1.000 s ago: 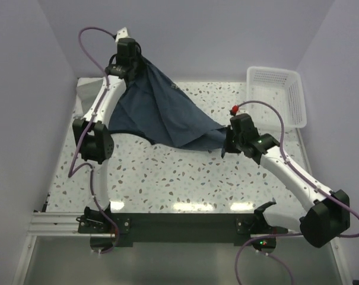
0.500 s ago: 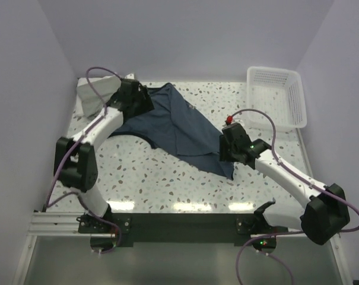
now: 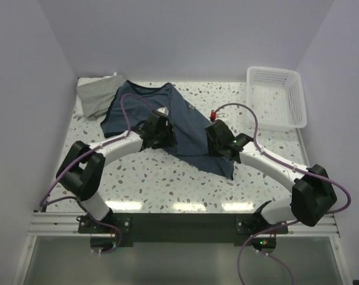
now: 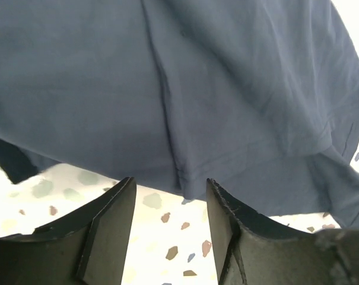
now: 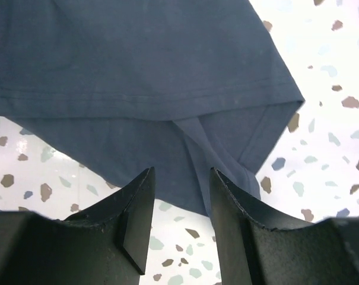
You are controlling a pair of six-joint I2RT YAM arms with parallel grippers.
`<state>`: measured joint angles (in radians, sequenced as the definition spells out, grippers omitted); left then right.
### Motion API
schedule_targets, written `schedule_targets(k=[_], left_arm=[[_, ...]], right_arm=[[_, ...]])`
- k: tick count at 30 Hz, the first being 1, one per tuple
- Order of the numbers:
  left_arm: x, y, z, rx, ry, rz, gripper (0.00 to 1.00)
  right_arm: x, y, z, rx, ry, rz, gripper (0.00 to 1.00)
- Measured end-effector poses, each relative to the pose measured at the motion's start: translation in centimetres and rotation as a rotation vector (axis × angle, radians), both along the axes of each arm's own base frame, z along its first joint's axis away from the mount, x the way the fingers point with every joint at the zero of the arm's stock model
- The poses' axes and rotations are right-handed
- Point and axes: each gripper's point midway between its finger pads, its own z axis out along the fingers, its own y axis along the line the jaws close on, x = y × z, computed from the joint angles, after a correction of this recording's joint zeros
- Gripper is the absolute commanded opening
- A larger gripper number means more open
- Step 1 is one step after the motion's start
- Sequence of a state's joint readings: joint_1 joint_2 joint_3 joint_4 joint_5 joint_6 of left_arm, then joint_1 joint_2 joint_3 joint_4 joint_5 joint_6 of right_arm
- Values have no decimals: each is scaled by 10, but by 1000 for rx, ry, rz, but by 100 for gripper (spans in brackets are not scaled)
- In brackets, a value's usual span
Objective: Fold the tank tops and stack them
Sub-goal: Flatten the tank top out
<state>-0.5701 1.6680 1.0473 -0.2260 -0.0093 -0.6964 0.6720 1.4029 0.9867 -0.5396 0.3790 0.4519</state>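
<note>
L end effector (image 4: 169,185), R end effector (image 5: 182,175) spread – arms bent low over navy top (image 3: 188,132).

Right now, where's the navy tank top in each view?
Top external: navy tank top lies spread from the far left to mid-table.
Left wrist: it fills the upper frame, with its hem low.
Right wrist: it is in the upper frame, one corner dipping to bottom centre.
Shared landmark: the speckled table below its hem.
</note>
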Motion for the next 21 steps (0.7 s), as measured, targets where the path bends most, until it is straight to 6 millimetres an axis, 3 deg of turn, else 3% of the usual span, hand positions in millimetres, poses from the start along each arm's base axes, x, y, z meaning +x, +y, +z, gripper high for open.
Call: schedule_targets(k=[6, 13, 17, 21], left_arm=[[-21, -22, -14, 23, 32, -69, 58], [-29, -30, -40, 62, 82, -79, 52], [-28, -30, -46, 71, 95, -74, 42], [-27, -32, -45, 66, 90, -75, 41]], right_arm=[[-19, -24, 4, 6, -29, -72, 45], [-38, -50, 11, 35, -62, -152, 46], [-47, -61, -3, 36, -34, -183, 47], [-58, -68, -19, 38, 9, -204, 47]])
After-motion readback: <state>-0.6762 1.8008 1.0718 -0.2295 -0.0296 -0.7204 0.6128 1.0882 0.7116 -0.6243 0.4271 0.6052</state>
